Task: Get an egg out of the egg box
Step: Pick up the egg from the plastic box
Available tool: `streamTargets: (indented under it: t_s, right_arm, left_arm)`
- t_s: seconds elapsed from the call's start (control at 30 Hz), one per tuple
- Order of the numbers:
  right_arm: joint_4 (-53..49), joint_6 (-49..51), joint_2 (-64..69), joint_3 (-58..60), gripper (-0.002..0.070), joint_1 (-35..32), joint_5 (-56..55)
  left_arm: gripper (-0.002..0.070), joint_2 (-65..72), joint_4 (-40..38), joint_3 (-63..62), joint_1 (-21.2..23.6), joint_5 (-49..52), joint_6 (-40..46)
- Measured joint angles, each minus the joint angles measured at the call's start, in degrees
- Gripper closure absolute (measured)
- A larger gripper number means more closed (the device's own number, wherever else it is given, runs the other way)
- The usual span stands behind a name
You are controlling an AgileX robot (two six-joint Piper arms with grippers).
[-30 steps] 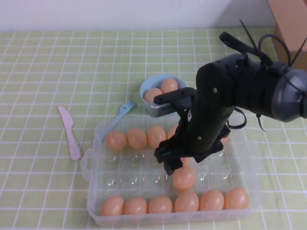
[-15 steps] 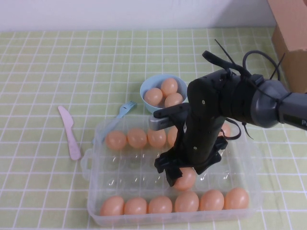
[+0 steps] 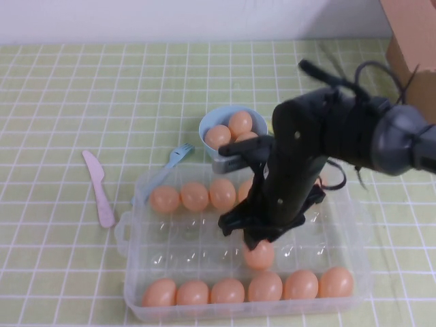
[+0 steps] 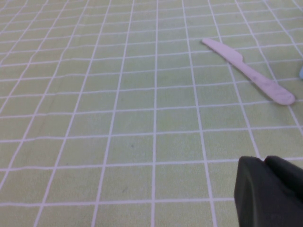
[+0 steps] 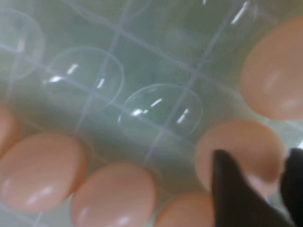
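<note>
Egg (image 3: 259, 255) in egg box (image 3: 139, 240) between right gripper (image 3: 255, 240) fingers (image 5: 235, 191); left gripper (image 4: 270, 191) away from knife (image 3: 99, 188).

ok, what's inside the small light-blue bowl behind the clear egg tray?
Small light-blue bowl: three peach-orange eggs show. Right gripper, down in the clear plastic egg tray, has its arm covering the bowl's right rim; anything deeper is hidden.

No legible text or labels anywhere.
</note>
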Motion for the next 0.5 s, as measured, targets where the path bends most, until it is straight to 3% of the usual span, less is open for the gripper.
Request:
streamTargets:
  t_s: [0.1, 0.17, 0.33, 0.5]
  right_arm:
    - [-1.29, 0.00, -3.58, -1.33, 0.0551, 0.00, 1.45]
    - [-3.27, 0.00, -5.64, -3.00, 0.0589, 0.00, 2.01]
    - [-8.83, -0.11, -7.54, -9.24, 0.0617, -1.01, 4.85]
    - [-7.89, -2.42, -6.63, -10.99, 0.0602, -1.84, 9.16]
  left_arm:
    - [0.0680, 0.00, 0.00, 0.00, 0.00, 0.00, 0.00]
    - [0.0680, 0.00, 0.00, 0.00, 0.00, 0.00, 0.00]
    - [0.0679, 0.00, 0.00, 0.00, 0.00, 0.00, 0.00]
    - [0.0680, 0.00, 0.00, 0.00, 0.00, 0.00, 0.00]
